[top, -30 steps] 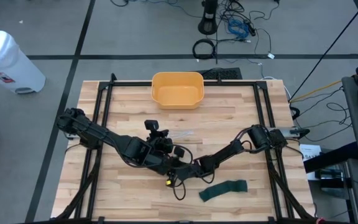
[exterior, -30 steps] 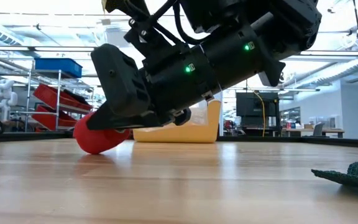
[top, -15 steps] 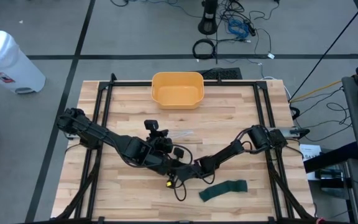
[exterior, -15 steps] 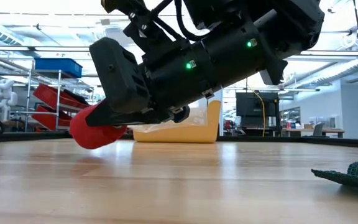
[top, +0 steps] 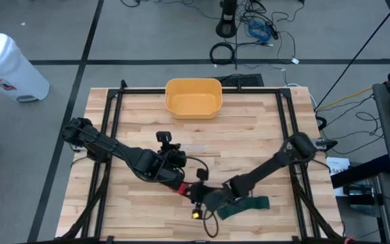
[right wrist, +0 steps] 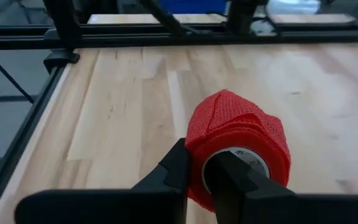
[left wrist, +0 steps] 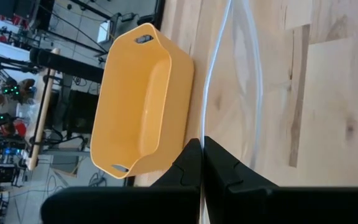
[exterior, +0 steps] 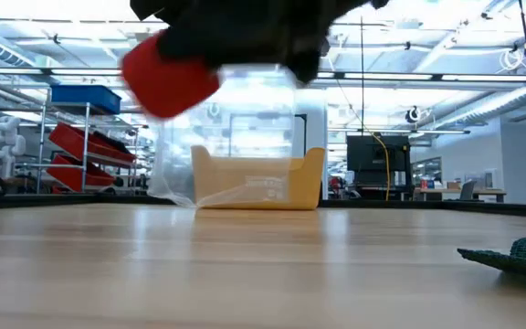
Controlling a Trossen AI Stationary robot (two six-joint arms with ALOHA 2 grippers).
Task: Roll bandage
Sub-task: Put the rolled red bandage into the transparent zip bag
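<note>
Red bandage roll (right wrist: 238,152) clamped in right tool (right wrist: 197,177), above table (right wrist: 123,112).

This was a robotics lab or workshop. A wooden counter (top: 249,132) in a black metal frame stood on a grey floor (top: 147,34) strewn with cables (top: 263,30). Beyond it, the low view showed open industrial space: shelving with red bins (exterior: 80,151), a white robot (exterior: 3,137), monitors (exterior: 373,155) and ceiling lights.
</note>
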